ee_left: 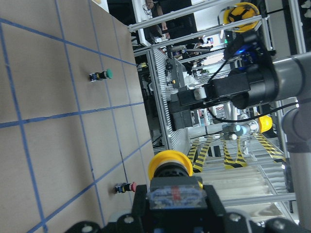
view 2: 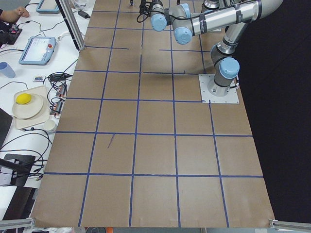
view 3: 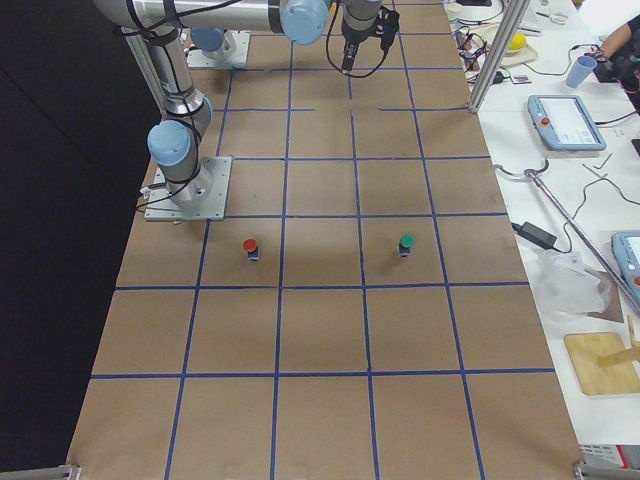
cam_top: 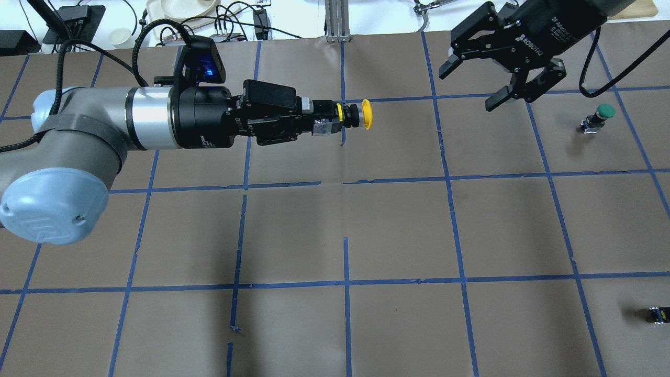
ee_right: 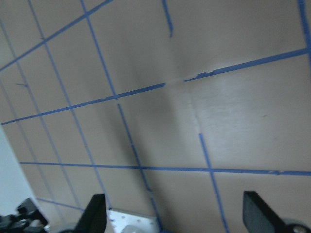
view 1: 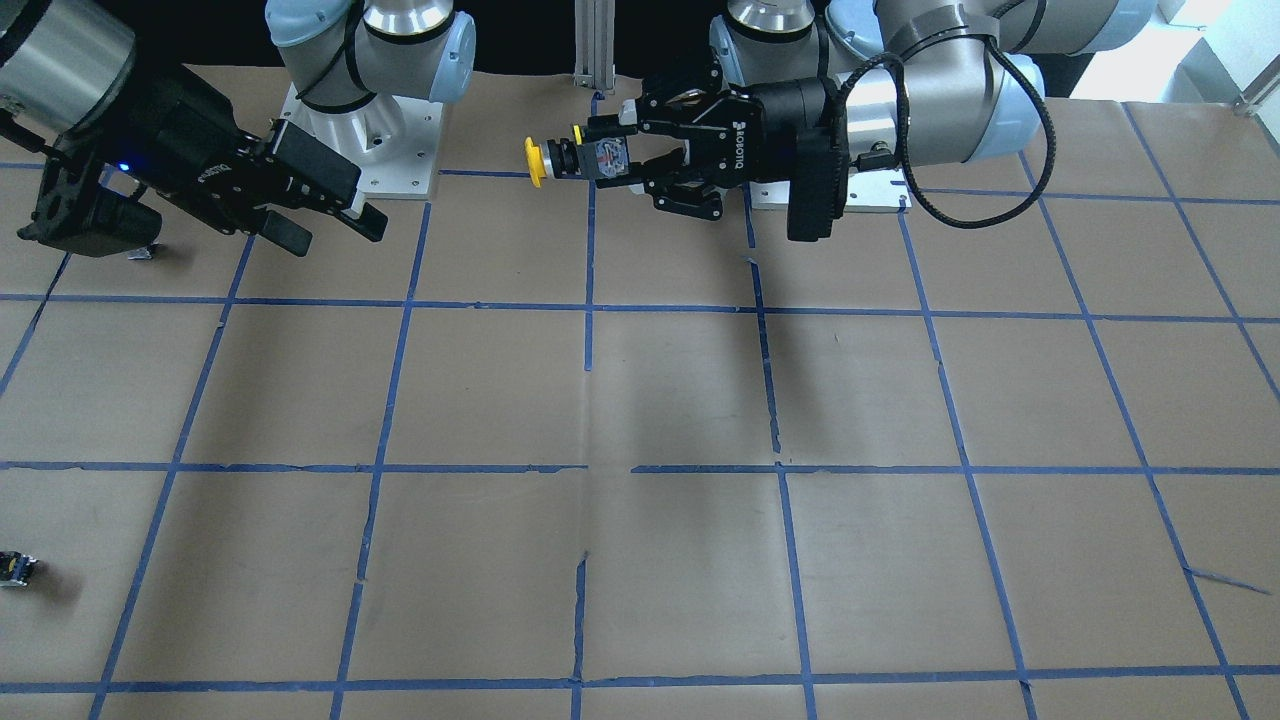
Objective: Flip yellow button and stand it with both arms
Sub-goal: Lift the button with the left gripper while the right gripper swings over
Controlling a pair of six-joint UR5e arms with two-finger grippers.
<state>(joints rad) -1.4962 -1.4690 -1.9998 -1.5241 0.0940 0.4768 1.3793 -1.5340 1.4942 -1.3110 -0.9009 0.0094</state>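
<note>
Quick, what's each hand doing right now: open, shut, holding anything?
Left hand: closed on the yellow button, held in the air.
Right hand: open, empty.

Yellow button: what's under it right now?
Brown table paper with blue tape lines lies below. The yellow button hangs sideways in the air, gripped by the left hand. That hand covers part of its contact-block body, so the underside cannot be seen.

silver left arm [cam_top: 149,118]: light-blue joint cap [cam_top: 49,207], black corrugated cable [cam_top: 137,50]
black right gripper [cam_top: 468,88]: two fingers, white ROBOTIQ lettering
</note>
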